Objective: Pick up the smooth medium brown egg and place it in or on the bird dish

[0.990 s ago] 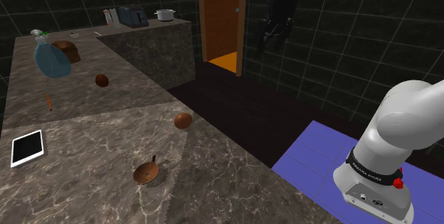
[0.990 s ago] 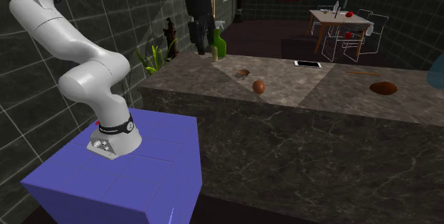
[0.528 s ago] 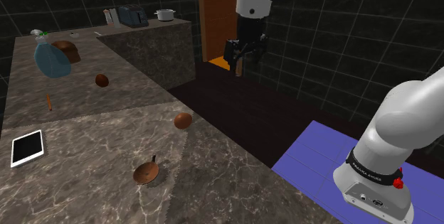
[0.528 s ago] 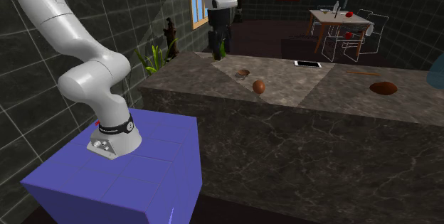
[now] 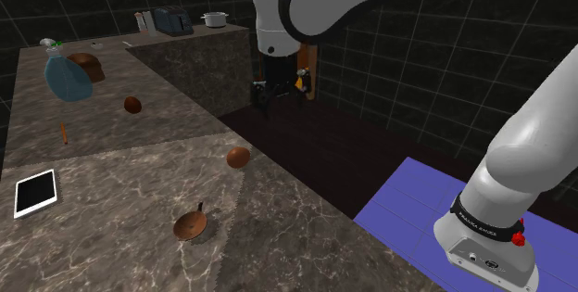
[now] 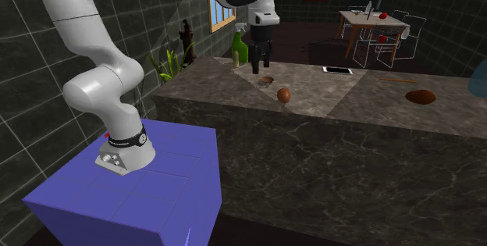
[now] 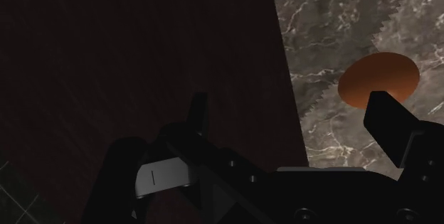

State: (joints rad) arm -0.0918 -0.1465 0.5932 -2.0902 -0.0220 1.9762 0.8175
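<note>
One gripper, spread wide, empty. Two items on counter: medium brown egg, darker potato-like item. One bird dish.

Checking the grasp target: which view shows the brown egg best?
Shoulder view: the smooth brown egg lies whole, unobstructed. Second exterior view shows it farther off; in the wrist view a black finger overlaps it.

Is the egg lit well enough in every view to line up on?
Shoulder view: egg dim but distinct on the counter, at the tip of a paler wedge. Second exterior view: evenly lit. Wrist view: egg glows orange on bright counter; floor nearly black.
</note>
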